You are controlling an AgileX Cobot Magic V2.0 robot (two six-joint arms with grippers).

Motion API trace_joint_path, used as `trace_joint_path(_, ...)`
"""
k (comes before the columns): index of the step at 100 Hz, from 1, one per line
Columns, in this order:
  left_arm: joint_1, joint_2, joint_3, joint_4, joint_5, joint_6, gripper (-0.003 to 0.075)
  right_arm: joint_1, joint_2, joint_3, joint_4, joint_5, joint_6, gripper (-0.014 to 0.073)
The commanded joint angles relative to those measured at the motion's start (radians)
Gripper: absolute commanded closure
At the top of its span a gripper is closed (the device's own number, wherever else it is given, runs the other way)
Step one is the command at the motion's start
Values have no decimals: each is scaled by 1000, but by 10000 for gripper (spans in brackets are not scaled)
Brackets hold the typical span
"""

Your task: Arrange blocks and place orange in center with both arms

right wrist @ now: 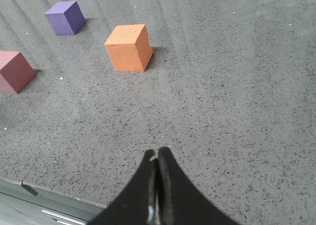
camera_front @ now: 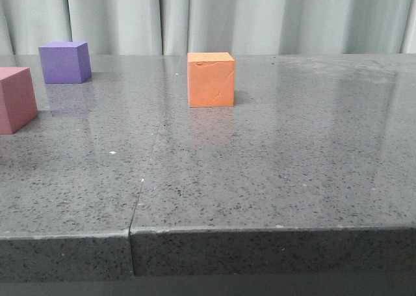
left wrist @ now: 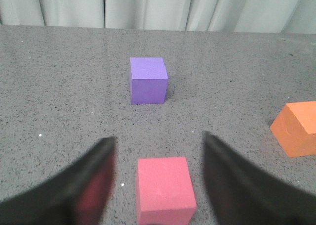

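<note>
— Grey speckled stone surface (camera_front: 273,179) with pale curtains hanging behind it: what is the front view giving us?

— Three matte foam cubes are sitting on it. The orange foam cube (camera_front: 210,79) is resting near the middle, toward the far edge; the purple foam cube (camera_front: 64,62) is sitting well off to the left and farther back; the pink foam cube (camera_front: 14,99) is lying at the left edge, partly cut off by the frame. No arm is showing in this view.

— And the left wrist view?

— The left tool (left wrist: 160,180) is hanging spread wide, holding nothing, with the pink cube (left wrist: 164,189) lying between its two dark fingers (left wrist: 94,180) but not touching them. The purple cube (left wrist: 148,79) is sitting straight ahead beyond it, and the orange cube (left wrist: 297,127) is lying off to one side, well apart.

— The right wrist view?

— The right tool (right wrist: 158,158) is pressed fully together on nothing. The orange cube (right wrist: 129,47) is lying ahead of it and well apart, turned corner-on, with the purple cube (right wrist: 65,17) and pink cube (right wrist: 15,70) farther off.

— So which arm is nearer to what?

— I judge the left arm is placed for the pink cube, already straddling it; the orange one is lying nearer the right arm's side, though that tool would need to spread before reaching.
</note>
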Motion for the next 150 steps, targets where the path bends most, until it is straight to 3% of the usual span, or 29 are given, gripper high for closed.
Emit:
trace_joint_path(1,3,28,-59,-5,-68,20,101,-3,7,-27,-15,-81,-8,631)
trace_joint_path(9,3,57,-72,-5,-74,19,48,-3,7,-27,-15,-81,-8,631)
trace_joint_path(38,1,171,-173,-18,-28,45,49,-3,7,-27,-15,-81,-8,631)
trace_joint_path(64,-52,315,-357,-119,152,376,50,-3,7,-27,-15,-81,-8,631)
trace_joint_path(79,-118,409,-472,-123,275,638,50,-3,7,-27,-15,-81,-8,631)
trace_joint_path(107,-233,592,-680,-131,419,880,50,-3,7,-27,-15,-81,-8,631)
trace_joint_path(120,-277,679,-780,-131,487,910,50,-3,7,-27,-15,-81,-8,631)
trace_joint_path(150,-351,827,-942,-158,505,924,50,-3,7,-27,-15,-81,-8,631)
